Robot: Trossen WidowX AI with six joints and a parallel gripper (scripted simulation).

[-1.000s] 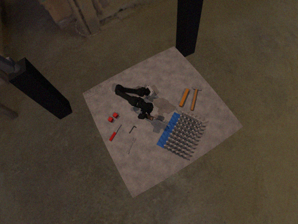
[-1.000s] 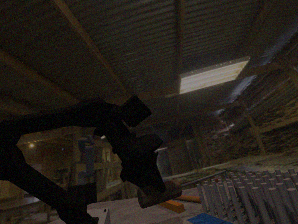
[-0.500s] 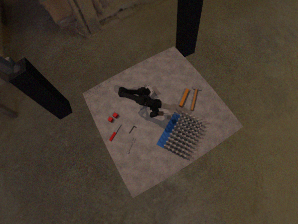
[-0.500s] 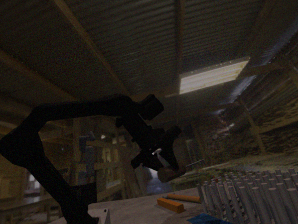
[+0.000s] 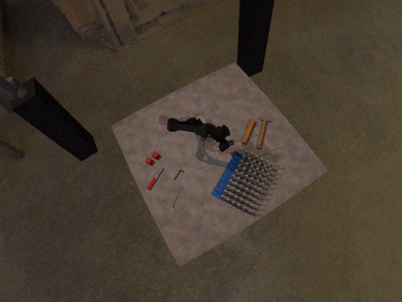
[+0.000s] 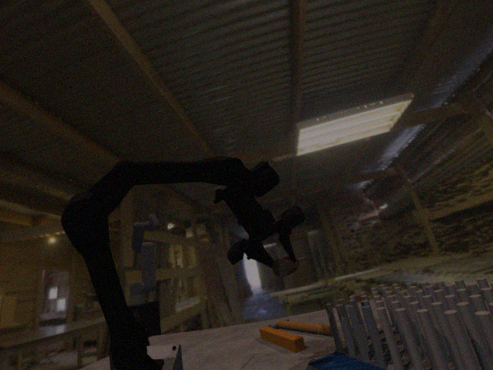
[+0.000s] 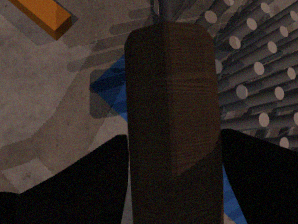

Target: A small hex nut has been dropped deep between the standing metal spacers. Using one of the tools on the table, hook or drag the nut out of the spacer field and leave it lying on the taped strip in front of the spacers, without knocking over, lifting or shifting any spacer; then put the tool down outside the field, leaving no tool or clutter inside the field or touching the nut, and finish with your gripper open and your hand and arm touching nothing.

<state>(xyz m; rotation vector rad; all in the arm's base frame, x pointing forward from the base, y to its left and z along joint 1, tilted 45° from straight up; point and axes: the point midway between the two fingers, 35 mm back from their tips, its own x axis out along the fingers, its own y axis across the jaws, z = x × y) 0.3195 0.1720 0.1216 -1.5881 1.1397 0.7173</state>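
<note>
My gripper (image 5: 231,143) (image 6: 286,266) (image 7: 173,141) is shut on the brown wooden handle of a tool (image 7: 172,85). The tool's thin metal shaft (image 5: 245,138) points away from the fingers toward the orange things. The tool is held well above the table, beyond the strip's upper end in the top view. The blue taped strip (image 5: 223,179) (image 6: 346,362) (image 7: 115,91) runs along the front of the standing metal spacers (image 5: 250,183) (image 6: 423,328) (image 7: 258,68), which look upright. I cannot make out the nut; the handle hides part of the strip in the wrist view.
An orange block (image 5: 248,131) (image 6: 282,339) (image 7: 47,19) and an orange-handled T-shaped tool (image 5: 262,135) (image 6: 305,328) lie beyond the spacers' upper end. Red cubes (image 5: 155,155), a red-handled tool (image 5: 151,183), a black L-shaped key (image 5: 178,174) and a thin forked tool (image 5: 177,198) lie left of the strip.
</note>
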